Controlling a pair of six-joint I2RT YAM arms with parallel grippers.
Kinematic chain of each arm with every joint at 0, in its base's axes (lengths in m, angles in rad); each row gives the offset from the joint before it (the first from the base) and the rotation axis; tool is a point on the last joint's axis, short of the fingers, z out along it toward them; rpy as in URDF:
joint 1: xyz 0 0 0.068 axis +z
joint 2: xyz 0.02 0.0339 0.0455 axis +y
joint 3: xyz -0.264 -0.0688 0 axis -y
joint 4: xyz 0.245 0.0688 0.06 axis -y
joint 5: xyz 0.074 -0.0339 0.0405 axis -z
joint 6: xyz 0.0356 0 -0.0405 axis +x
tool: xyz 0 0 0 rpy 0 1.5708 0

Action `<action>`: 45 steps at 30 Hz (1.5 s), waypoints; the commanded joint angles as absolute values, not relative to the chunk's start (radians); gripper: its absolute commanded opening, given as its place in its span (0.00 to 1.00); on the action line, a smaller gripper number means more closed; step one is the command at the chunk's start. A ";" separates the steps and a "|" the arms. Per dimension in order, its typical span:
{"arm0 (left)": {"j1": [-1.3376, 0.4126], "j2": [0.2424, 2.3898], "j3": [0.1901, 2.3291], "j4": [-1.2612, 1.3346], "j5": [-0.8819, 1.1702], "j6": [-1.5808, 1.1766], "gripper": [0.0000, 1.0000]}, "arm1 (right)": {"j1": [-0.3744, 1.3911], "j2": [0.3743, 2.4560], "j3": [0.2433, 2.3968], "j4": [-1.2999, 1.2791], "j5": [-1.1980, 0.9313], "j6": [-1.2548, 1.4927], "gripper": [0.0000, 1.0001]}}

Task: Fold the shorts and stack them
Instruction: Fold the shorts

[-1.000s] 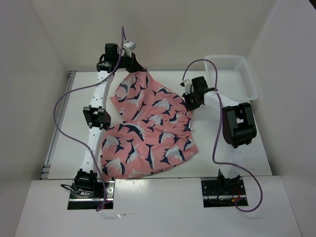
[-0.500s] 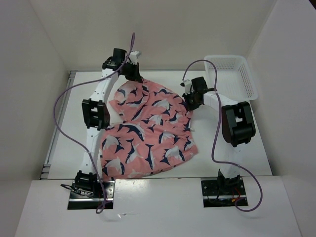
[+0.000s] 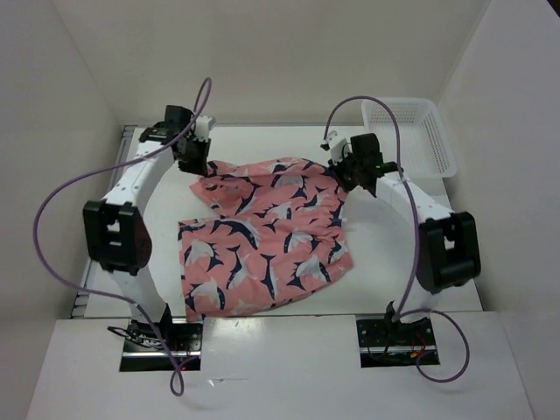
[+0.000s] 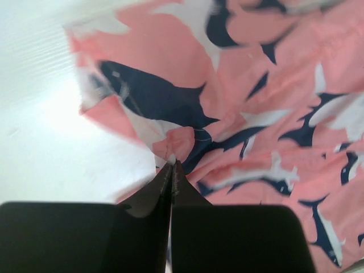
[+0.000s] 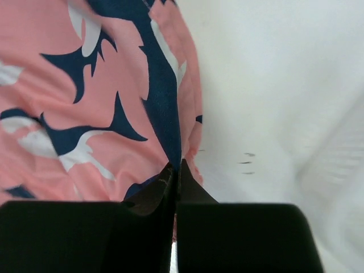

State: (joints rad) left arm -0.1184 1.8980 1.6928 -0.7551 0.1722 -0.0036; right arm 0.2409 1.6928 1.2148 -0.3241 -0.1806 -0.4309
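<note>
The salmon-pink shorts [image 3: 262,236] with navy-and-white shapes lie spread across the middle of the white table. My left gripper [image 3: 197,162] is shut on the shorts' far left corner, pinching the fabric [image 4: 170,142] at its tips. My right gripper [image 3: 341,173] is shut on the far right edge of the shorts [image 5: 114,114], raised above the table. The far edge is stretched between the two grippers. The near half lies flat toward the arm bases.
A white plastic mesh basket [image 3: 416,131] stands at the far right corner. White walls enclose the table on three sides. Purple cables loop from both arms. Bare white table [image 3: 402,254] shows right of the shorts.
My left gripper has swung left and lower with its corner, and the right gripper has risen. The raised, bunched far part of the shorts has been pulled out wide and flatter.
</note>
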 commanded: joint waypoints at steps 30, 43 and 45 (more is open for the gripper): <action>-0.245 0.971 1.057 -1.299 -0.023 0.000 0.01 | 0.759 1.031 0.845 -0.922 -0.184 -1.154 0.00; -0.365 1.080 1.026 -1.241 -0.023 0.000 0.55 | 0.899 0.931 0.837 -0.876 -0.072 -1.163 1.00; -0.348 1.071 0.993 -1.110 -0.058 0.000 0.54 | 0.868 0.907 0.873 -0.775 -0.101 -1.074 1.00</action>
